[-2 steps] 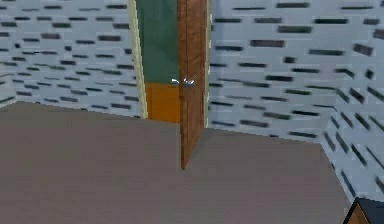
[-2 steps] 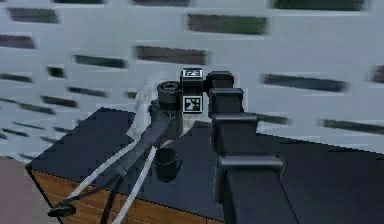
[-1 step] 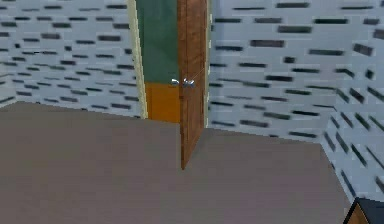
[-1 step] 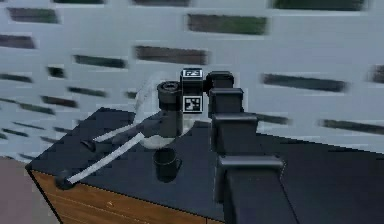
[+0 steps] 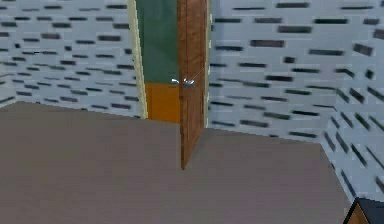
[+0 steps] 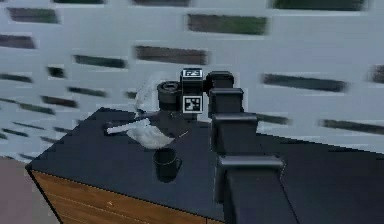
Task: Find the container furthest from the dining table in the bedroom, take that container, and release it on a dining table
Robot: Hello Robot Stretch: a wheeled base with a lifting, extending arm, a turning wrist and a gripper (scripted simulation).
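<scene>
In the arm side view the dark arm (image 6: pixel 240 150) reaches out over a dark-topped wooden cabinet (image 6: pixel 80 150). The gripper (image 6: pixel 158 103) sits left of the two white marker squares (image 6: pixel 191 87), near the wall. A small dark mug-like container (image 6: pixel 167 165) stands on the cabinet top beside the arm. A pale, glassy-looking thing (image 6: pixel 145 130) lies on the top just under the gripper's far end. I cannot tell whether the gripper holds anything.
Ahead in the forward view a wooden door (image 5: pixel 193 80) with a metal handle (image 5: pixel 183 82) stands ajar beside a doorway (image 5: pixel 158 60) showing green and orange beyond. Pale walls with dark dashes surround the grey-brown floor (image 5: pixel 120 170). A dark corner (image 5: pixel 370 212) sits bottom right.
</scene>
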